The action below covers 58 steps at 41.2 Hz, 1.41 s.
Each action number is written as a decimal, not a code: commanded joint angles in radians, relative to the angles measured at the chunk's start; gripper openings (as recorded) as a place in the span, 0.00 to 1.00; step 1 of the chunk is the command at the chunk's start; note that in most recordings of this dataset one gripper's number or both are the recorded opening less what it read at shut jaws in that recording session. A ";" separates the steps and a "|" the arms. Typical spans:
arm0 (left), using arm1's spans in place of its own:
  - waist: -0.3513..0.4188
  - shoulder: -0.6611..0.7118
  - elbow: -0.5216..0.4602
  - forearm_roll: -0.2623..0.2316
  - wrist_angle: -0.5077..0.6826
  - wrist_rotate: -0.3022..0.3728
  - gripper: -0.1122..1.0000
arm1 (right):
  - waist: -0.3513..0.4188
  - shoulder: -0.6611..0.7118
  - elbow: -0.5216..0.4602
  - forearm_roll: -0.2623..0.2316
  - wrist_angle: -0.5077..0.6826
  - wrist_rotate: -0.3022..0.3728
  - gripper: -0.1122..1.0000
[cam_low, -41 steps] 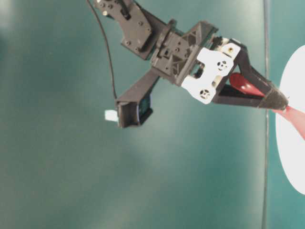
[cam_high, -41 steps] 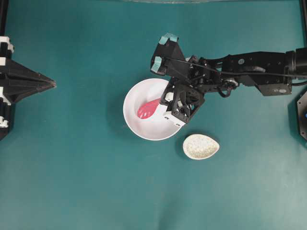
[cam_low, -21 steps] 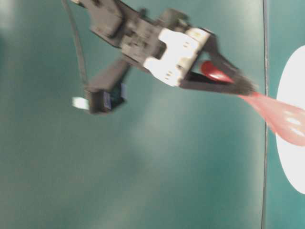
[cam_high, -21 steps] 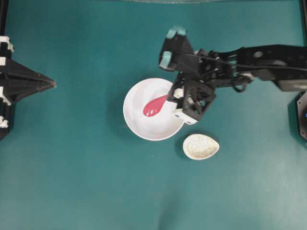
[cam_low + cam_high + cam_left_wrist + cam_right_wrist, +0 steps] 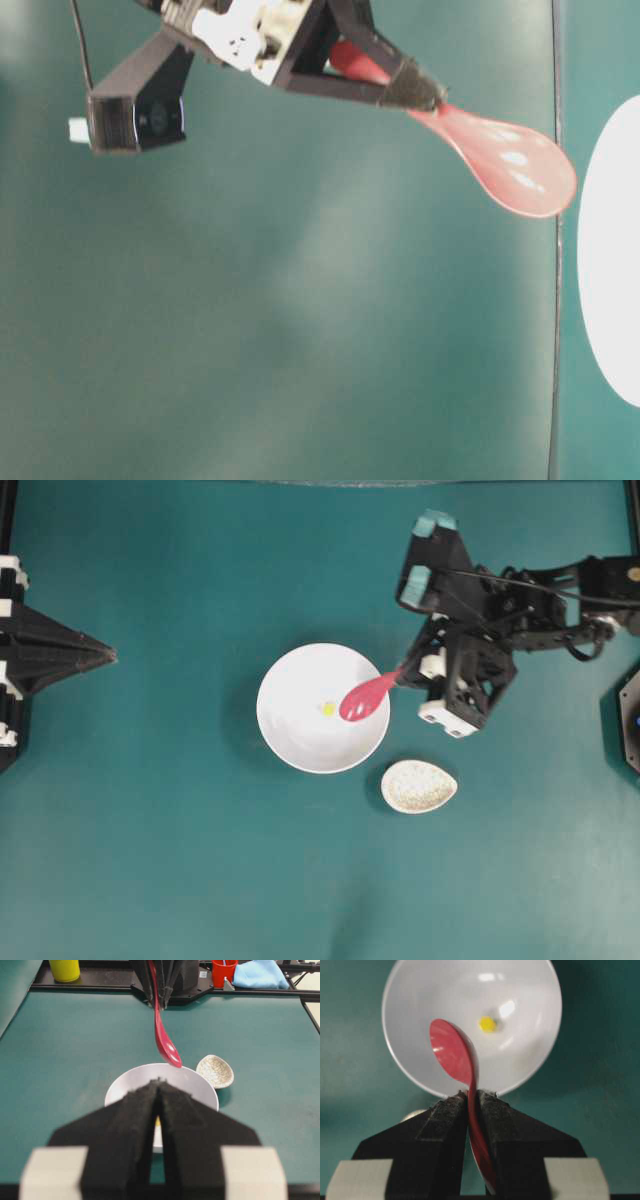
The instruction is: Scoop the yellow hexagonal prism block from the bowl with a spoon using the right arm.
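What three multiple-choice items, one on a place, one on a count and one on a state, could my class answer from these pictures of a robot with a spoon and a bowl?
1. Where is the yellow hexagonal prism block?
A. in the spoon's scoop
B. on the floor of the bowl
C. on the speckled spoon rest

2. How many dishes stand on the table?
A. one
B. two
C. three

3. How is the spoon held?
A. clamped by its handle in the right gripper
B. lying loose in the bowl
C. clamped in the left gripper

Key: 1 B, the block lies on white beside the scoop; 2 B, bowl and rest; 3 A, the fingers pinch the handle.
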 commanded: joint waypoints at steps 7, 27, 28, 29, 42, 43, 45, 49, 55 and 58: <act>0.003 0.003 -0.025 0.002 -0.009 -0.002 0.11 | 0.040 -0.107 0.072 0.005 -0.018 0.005 0.24; 0.003 0.003 -0.025 0.002 -0.009 -0.003 0.11 | 0.153 -0.155 0.333 0.009 -0.290 0.117 0.24; 0.003 0.003 -0.025 0.002 -0.008 -0.003 0.11 | 0.160 -0.153 0.344 0.009 -0.302 0.121 0.24; 0.003 0.003 -0.025 0.002 -0.008 -0.003 0.11 | 0.163 -0.153 0.353 0.009 -0.316 0.126 0.24; 0.003 0.003 -0.025 0.002 -0.006 -0.003 0.11 | 0.209 -0.149 0.443 0.012 -0.454 0.164 0.24; 0.003 0.003 -0.025 0.002 -0.006 -0.003 0.11 | 0.210 -0.149 0.446 0.014 -0.456 0.164 0.24; 0.003 0.003 -0.025 0.002 -0.006 -0.003 0.11 | 0.216 -0.143 0.448 0.018 -0.462 0.164 0.24; 0.003 0.003 -0.025 0.002 -0.006 -0.003 0.11 | 0.224 -0.124 0.454 0.029 -0.474 0.164 0.24; 0.003 0.003 -0.025 0.002 -0.006 -0.003 0.11 | 0.239 -0.089 0.457 0.041 -0.488 0.164 0.24; 0.003 0.003 -0.025 0.002 -0.006 -0.003 0.11 | 0.245 -0.072 0.456 0.044 -0.494 0.164 0.24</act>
